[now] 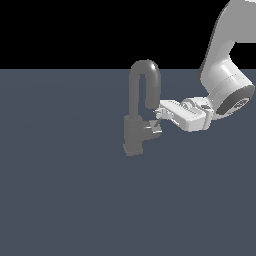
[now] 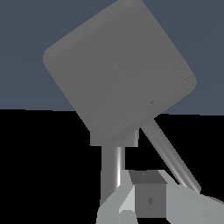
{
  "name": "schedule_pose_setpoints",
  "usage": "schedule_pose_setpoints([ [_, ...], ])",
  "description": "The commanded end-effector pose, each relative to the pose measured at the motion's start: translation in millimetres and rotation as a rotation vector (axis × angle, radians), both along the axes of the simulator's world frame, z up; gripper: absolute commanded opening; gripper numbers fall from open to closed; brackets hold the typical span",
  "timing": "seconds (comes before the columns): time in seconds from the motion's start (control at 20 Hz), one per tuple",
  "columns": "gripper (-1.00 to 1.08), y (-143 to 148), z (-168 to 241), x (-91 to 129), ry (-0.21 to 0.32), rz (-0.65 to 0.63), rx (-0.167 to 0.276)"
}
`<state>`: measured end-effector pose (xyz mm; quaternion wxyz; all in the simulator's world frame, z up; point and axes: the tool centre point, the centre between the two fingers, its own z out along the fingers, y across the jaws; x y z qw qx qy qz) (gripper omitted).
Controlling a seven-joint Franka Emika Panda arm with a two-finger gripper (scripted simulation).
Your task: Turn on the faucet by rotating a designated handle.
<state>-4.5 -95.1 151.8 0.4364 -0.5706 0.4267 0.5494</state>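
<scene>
A small matte grey faucet (image 1: 136, 125) stands at the centre of the exterior frame on a flat slate-blue surface (image 1: 60, 200), its arched spout rising above a blocky base. Just right of the base, the short handle (image 1: 153, 129) sticks out sideways. The white arm's gripper (image 1: 159, 116) reaches in from the upper right and sits at the handle; whether its fingers are apart or closed cannot be told.
</scene>
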Motion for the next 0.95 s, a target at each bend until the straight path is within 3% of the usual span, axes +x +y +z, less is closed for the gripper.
schedule_pose_setpoints([
  [0.0, -1.00, -5, -14, -17, 0.029, 0.002, 0.006],
  [0.25, -1.00, -10, -24, -35, 0.034, 0.003, 0.007],
  [0.3, -1.00, -10, -24, -35, 0.034, 0.003, 0.007],
  [0.35, -1.00, -6, -9, -22, 0.001, 0.005, 0.003],
  [0.9, -1.00, -13, -78, -47, 0.034, 0.003, 0.007],
])
